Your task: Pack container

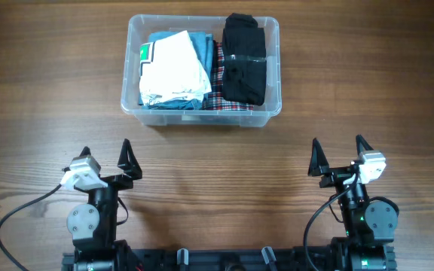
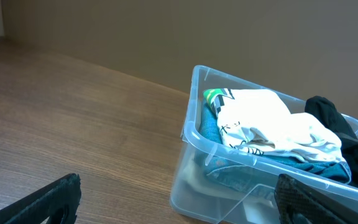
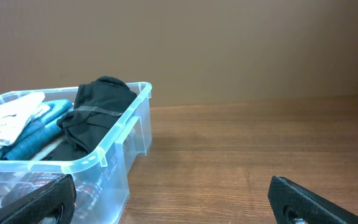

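Plainly, clear ribbed container (image 1: 273, 69) full of folded garments (image 1: 173, 68).

I see the container (image 1: 202, 18), a clear rectangular bin with rounded corners, upright and lidless at my 12 o'clock, long side crosswise, filled with folded garments (image 1: 173, 68).

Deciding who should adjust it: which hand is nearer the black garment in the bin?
Right. The right hand sits toward the robot and well to the right of the black garment; the left hand is much farther left.
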